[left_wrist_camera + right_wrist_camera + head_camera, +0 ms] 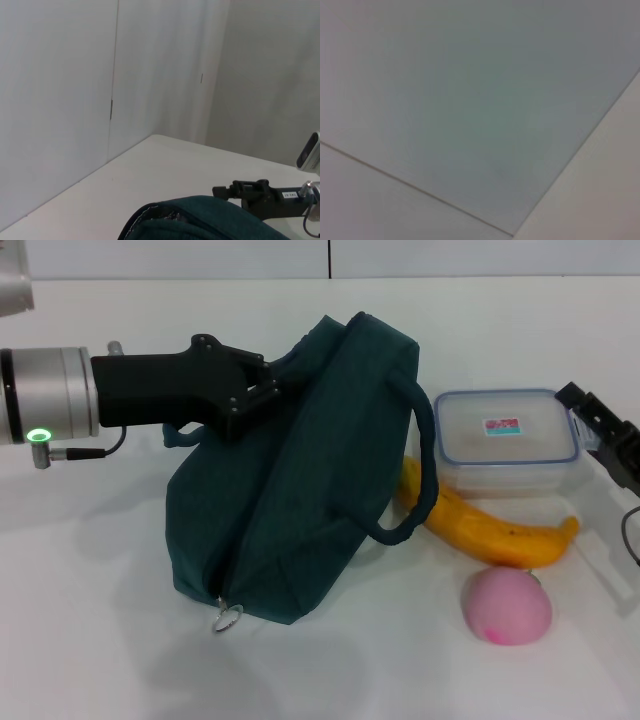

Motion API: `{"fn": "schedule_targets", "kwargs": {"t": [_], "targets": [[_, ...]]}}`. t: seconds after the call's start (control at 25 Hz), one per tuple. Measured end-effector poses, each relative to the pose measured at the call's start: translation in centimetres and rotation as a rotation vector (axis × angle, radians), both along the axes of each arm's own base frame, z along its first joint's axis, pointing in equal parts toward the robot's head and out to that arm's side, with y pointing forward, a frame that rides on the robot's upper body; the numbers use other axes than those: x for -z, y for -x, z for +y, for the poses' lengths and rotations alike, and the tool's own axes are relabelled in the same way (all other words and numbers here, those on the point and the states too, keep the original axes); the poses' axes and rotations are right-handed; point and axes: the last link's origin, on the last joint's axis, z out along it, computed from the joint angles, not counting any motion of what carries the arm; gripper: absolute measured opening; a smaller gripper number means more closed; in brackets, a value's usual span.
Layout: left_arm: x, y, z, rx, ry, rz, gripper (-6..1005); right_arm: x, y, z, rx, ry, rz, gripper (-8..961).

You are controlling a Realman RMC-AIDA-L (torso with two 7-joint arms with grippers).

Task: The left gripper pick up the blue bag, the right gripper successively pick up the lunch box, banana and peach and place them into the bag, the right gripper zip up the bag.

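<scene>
**Left gripper at the bag's top edge; food waits on the white table**

You are working on a plain white table [330, 670] backed by pale wall panels [60, 100] with thin vertical seams; the right wrist view shows you only blank pale surface with a faint seam line.

Your left gripper [268, 390] reaches in from the left, and its black fingers meet the upper edge of the blue bag [300, 500] by a handle loop. They look closed on the fabric there, though the contact is partly hidden. The bag leans over to the right below and beyond the jaws, its base on the table, its zipper running down to a metal ring pull [227, 618] lying on the surface well below the jaws.

Further right of the jaws, past the bag, the lunch box [507, 440] sits lid on. The banana [495, 530] lies just in front of it, one end tucked behind the bag's handle. The peach [506, 605] rests just in front of the banana.

Your right gripper [608, 440] hangs at the table's right edge, just beside the lunch box; you cannot tell how its jaws stand.
</scene>
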Motion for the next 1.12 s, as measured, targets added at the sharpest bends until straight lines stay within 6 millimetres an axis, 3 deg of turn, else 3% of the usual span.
{"fn": "schedule_targets", "kwargs": {"t": [0.64,0.96,1.12], "targets": [[0.1,0.0,0.0,0.002,0.004,0.001,59,0.2,0.3,1.1,0.029,0.023,0.024,770],[0.1,0.1,-0.1,0.007,0.003,0.004,61,0.1,0.2,1.2,0.045,0.014,0.032,620],[0.1,0.1,-0.1,0.010,0.000,0.006,61,0.1,0.2,1.2,0.045,0.012,0.024,463]]}}
